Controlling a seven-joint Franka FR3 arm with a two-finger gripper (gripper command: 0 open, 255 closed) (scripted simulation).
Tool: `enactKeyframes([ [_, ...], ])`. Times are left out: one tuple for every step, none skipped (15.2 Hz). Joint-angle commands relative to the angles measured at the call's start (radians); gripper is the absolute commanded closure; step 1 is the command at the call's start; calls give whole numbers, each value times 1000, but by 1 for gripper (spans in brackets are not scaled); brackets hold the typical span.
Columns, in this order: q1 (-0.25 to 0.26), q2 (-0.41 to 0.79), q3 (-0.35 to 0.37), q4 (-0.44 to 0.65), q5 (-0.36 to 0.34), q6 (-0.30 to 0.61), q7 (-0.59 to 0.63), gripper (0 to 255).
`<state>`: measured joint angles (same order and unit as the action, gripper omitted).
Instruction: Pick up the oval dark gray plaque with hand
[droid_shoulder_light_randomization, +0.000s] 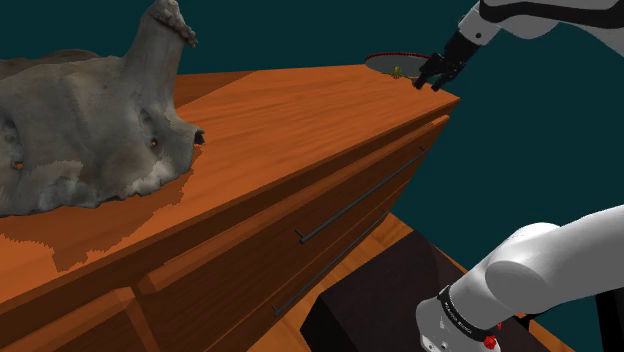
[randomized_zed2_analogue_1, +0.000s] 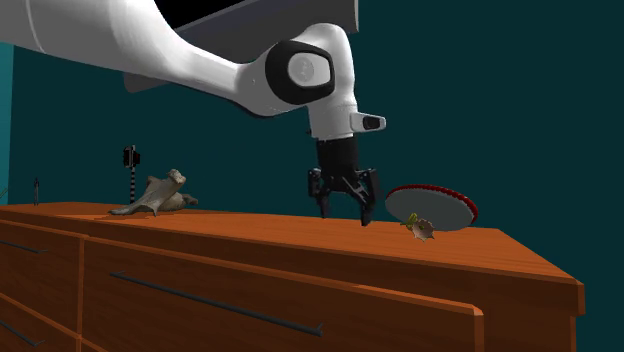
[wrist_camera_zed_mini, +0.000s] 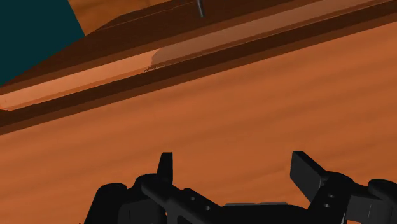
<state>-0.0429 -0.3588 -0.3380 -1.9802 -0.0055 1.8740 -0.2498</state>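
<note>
The black gripper (droid_shoulder_light_randomization: 431, 84) hangs just above the top of a wooden dresser (droid_shoulder_light_randomization: 300, 115), near its far corner, with its fingers (randomized_zed2_analogue_1: 365, 218) spread wide apart and nothing between them. In the wrist view the gripper (wrist_camera_zed_mini: 234, 167) looks down on bare orange-brown wood, and both fingertips stand clear of the surface. The oval plaque (droid_shoulder_light_randomization: 390, 62), grey with a red rim, sits at that same corner of the dresser top. In the second exterior view it lies just to the right of the gripper (randomized_zed2_analogue_1: 345, 214) and apart from it, with its face tilted. A small greenish figure (randomized_zed2_analogue_1: 421, 228) sits at the plaque's near edge. Well away along the dresser top rests a lumpy grey object (droid_shoulder_light_randomization: 90, 130). Long dark handles (droid_shoulder_light_randomization: 360, 195) run across the drawer fronts below.
</note>
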Motion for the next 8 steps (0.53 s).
enactKeyframes([
  [0,59,-46,64,45,6,-46,0],
  [0,91,-69,98,71,6,-69,0],
  [-1,124,-91,135,100,4,-92,0],
  [-2,159,-115,172,130,1,-117,0],
  [-5,195,-137,211,164,-5,-141,0],
  [-10,232,-159,252,199,-12,-166,0],
  [-17,272,-180,295,238,-22,-192,0],
  [-27,313,-200,340,279,-35,-217,0],
])
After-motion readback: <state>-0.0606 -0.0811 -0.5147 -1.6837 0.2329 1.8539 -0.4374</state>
